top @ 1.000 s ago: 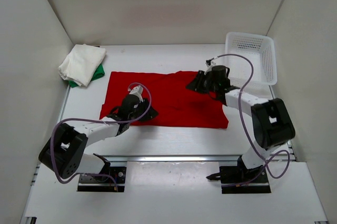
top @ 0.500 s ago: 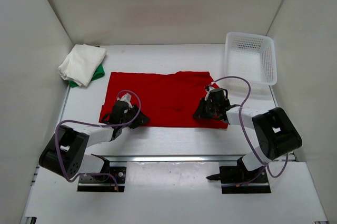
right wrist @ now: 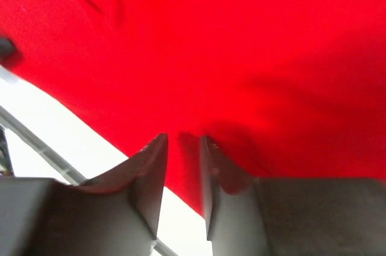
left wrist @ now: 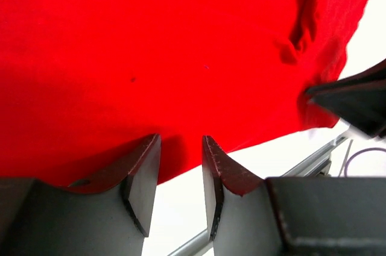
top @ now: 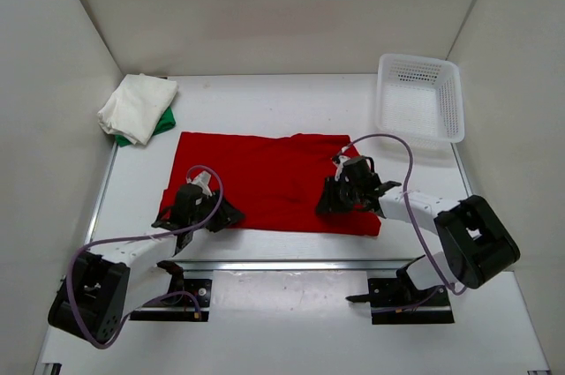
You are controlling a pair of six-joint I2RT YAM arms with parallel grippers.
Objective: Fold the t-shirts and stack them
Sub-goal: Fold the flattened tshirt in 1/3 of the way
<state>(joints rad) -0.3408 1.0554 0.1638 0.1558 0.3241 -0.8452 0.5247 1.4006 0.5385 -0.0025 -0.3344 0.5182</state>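
Left claw (left wrist: 181,143) released, jaws parted by a slim gap, tips on the near left edge of the red t-shirt (top: 274,181); right claw (right wrist: 183,141) likewise parted, tips near its near right edge. The red t-shirt lies spread flat mid-worktop (top: 265,101), long axis left-right, neck end not discernible. Off-white t-shirt (top: 134,103) folded atop the green t-shirt (top: 164,124) at far left; white mesh basket (top: 415,62) far right.

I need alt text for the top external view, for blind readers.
A red t-shirt lies spread on a white table, the left gripper and right gripper at its near edge. A folded off-white t-shirt on a green t-shirt sits far left, a white basket far right.
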